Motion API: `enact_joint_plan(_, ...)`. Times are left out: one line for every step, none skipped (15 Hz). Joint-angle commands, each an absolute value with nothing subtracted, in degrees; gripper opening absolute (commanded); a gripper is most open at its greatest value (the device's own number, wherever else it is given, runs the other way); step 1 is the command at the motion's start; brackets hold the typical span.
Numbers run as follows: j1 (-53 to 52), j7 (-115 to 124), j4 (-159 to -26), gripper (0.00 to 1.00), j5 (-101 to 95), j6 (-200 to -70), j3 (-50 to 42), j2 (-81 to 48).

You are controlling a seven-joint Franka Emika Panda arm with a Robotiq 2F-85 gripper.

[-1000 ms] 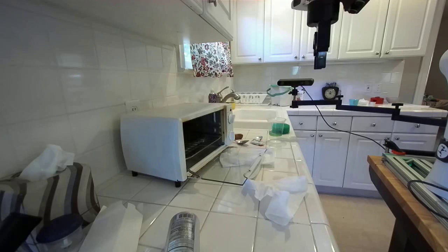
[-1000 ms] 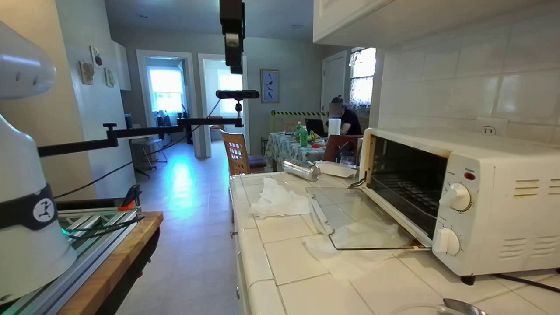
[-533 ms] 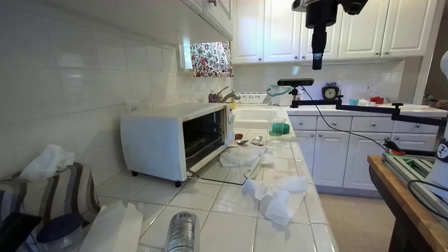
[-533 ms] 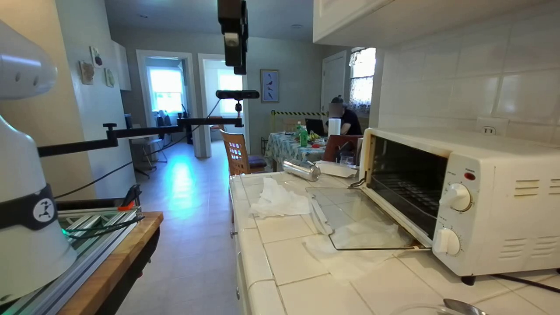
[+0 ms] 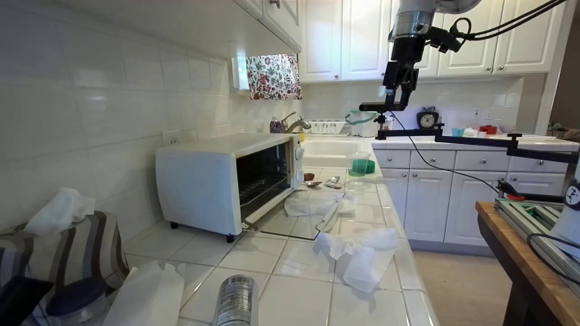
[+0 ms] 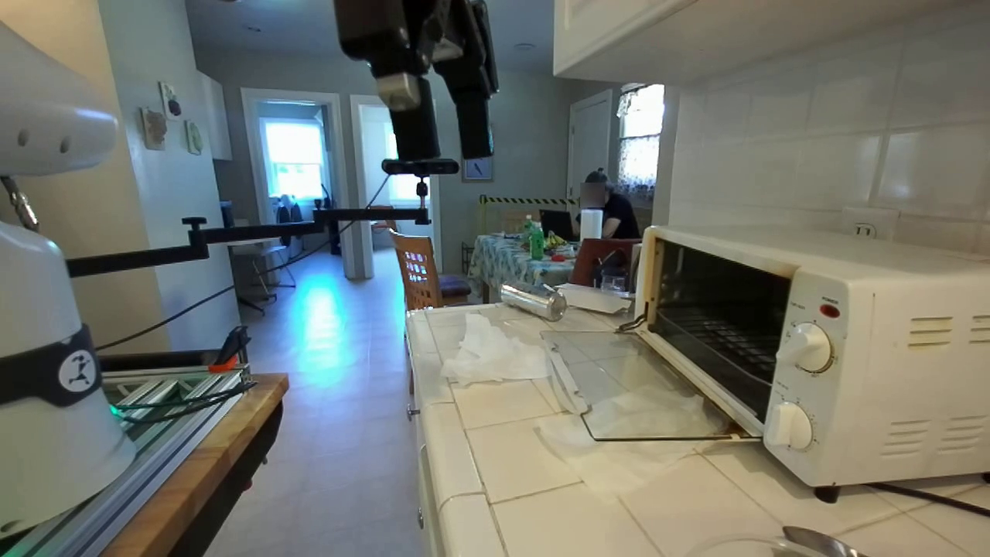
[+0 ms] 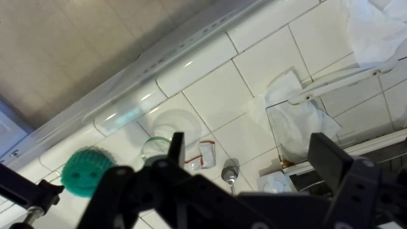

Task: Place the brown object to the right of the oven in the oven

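In an exterior view, we find the brown lump [image 5: 309,176] on the tiled countertop [image 5: 292,294], by the knob end of the white toaster oven [image 5: 195,185] and just behind a metal spoon [image 5: 313,184]; whether they touch, we cannot tell. The glass door [image 5: 294,222] is already lowered, so that much is done. The gripper [image 5: 396,98] hangs high, well apart from the lump.

In an exterior view, we look into the oven and make out only its wire rack [image 6: 723,336].

In the wrist view, the fingers [image 7: 327,156] stand wide with nothing between them; the lump does not show. We judge that reaching, grasping, carrying and setting it inside all remain.
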State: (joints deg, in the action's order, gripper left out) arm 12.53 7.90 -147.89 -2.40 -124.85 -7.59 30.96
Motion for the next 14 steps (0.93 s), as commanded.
enact_joint_plan(12.6, 7.8, -147.8, 1.00, -2.3, -124.7, -7.3, 30.9)
enact_joint_plan(12.6, 7.9, -147.8, 1.00, -2.3, -124.7, -7.1, 30.9)
enact_joint_plan(12.5, 7.9, -147.8, 1.00, -2.3, -124.7, -7.0, 31.0)
enact_joint_plan(11.6, 5.7, -148.2, 1.00, -2.0, -125.3, -7.4, 31.6)
enact_joint_plan(11.6, 4.4, -148.2, 1.00, -2.7, -125.9, -7.5, 31.8)
enact_joint_plan(11.4, 2.4, -148.2, 1.00, -3.1, -126.8, -8.1, 31.7)
enact_joint_plan(11.6, 0.2, -148.1, 1.00, -3.4, -127.9, -8.9, 31.5)
enact_joint_plan(11.8, -1.6, -148.2, 1.00, -3.8, -129.0, -9.5, 31.2)
enact_joint_plan(11.7, -4.1, -148.2, 1.00, -4.0, -130.0, -10.5, 31.0)
enact_joint_plan(11.7, -6.1, -148.0, 1.00, -4.0, -130.6, -11.5, 30.7)
enact_joint_plan(11.5, -8.4, -148.1, 1.00, -3.9, -131.6, -12.6, 30.3)
enact_joint_plan(11.3, -10.3, -148.1, 1.00, -3.4, -132.2, -13.6, 30.1)
enact_joint_plan(10.8, -13.1, -148.2, 1.00, -3.0, -133.5, -14.8, 29.6)
enact_joint_plan(10.5, -15.3, -148.4, 1.00, -2.6, -134.4, -15.7, 29.3)
